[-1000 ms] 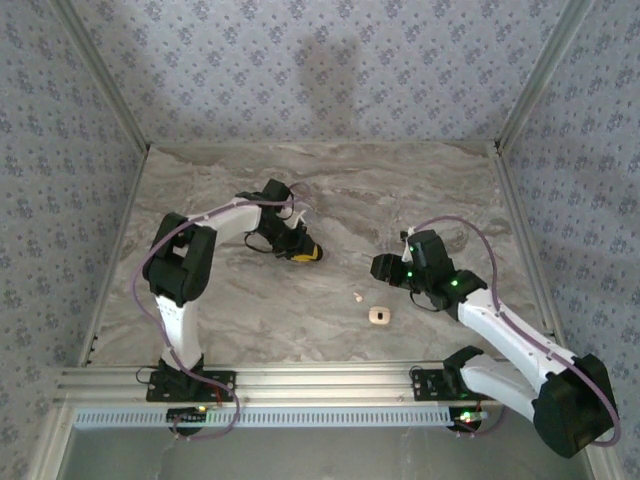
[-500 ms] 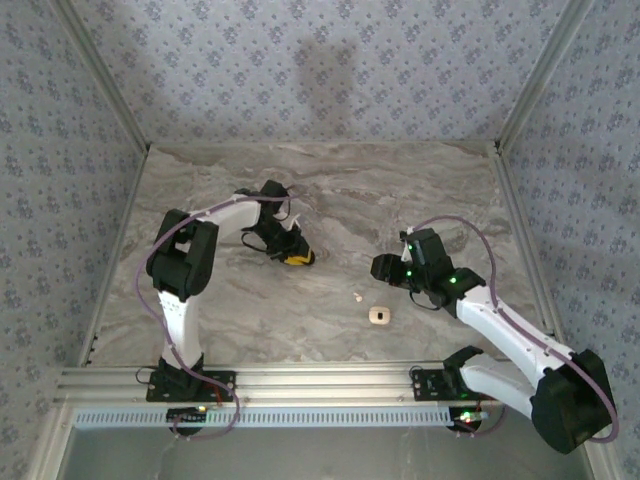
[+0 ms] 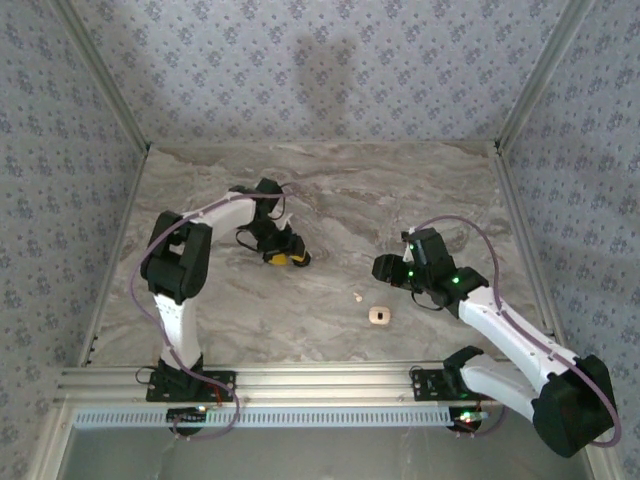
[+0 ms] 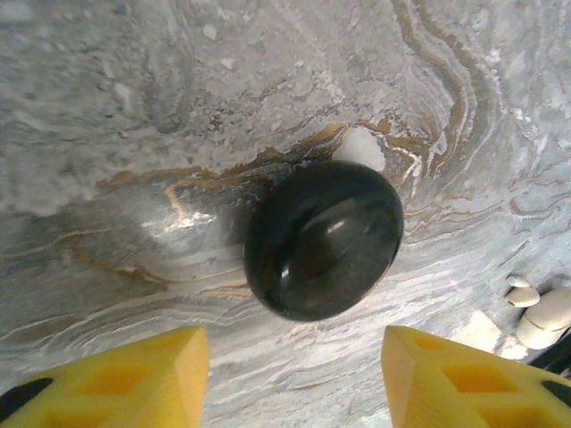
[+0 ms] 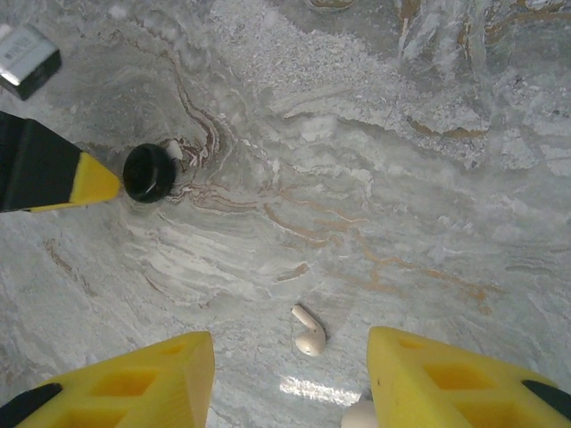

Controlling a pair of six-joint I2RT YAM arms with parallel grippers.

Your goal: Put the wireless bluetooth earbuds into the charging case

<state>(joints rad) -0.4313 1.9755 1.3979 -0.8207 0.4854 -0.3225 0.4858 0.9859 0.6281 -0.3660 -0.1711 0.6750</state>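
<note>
One small pale cream earbud with a short stem lies on the marble table, also seen from above. The beige rounded charging case sits just beside it, closer to the arm bases; its edge peeks in at the bottom of the right wrist view. My right gripper hovers open, with the earbud on the table between its yellow fingers. My left gripper is open and holds nothing, with a glossy black round disc on the table just ahead of it.
The black disc rests mid-table beside my left gripper, left of my right gripper. Metal frame rails and patterned walls bound the table. The far half of the marble is bare.
My left gripper has opened and let go of the black disc, which now rests on the table, and has drawn back a little to the left. The right arm has held still.
</note>
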